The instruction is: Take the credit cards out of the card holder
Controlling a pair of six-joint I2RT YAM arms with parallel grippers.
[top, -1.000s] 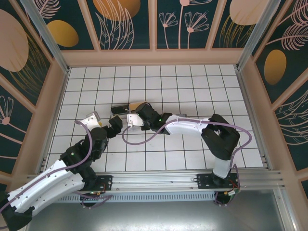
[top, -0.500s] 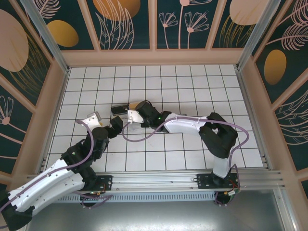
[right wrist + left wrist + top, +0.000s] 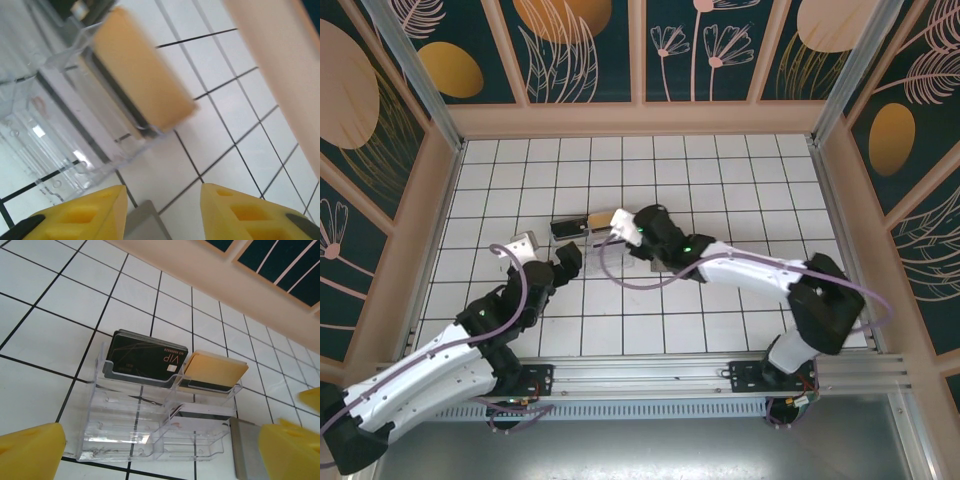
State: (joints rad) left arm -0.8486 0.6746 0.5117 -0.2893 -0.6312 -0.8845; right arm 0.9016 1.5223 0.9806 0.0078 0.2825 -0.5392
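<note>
Along the bottom edge of the overhead view, a ribbed aluminium rail (image 3: 650, 380) carries both arm bases. Beyond it spreads a glossy white tiled floor (image 3: 720, 190) ruled by thin dark grout lines.

The left gripper (image 3: 546, 252) sits left of centre. Its yellow pads (image 3: 30, 452) are spread wide with nothing between them. The right gripper (image 3: 618, 229) reaches in from the right to mid-frame. Its yellow fingers (image 3: 250, 215) stand apart, clamped on nothing.

Below them a thin flat dull grey object (image 3: 247, 452) lies on the tile, just beside the near right corner of the see-through clear plastic stepped card holder (image 3: 135, 425). That holder rests just above centre of the overhead view, with its long axis running left to right and tilted slightly up at the right.

In its far row a black card marked VIP (image 3: 145, 357) leans in the left slot and a matte tan card (image 3: 215, 371) in the right, their long edges along the holder.

Farthest off, pale peach wooden walls (image 3: 640, 118) frame dark teal panels (image 3: 705, 50) painted with flowers and orange discs.
</note>
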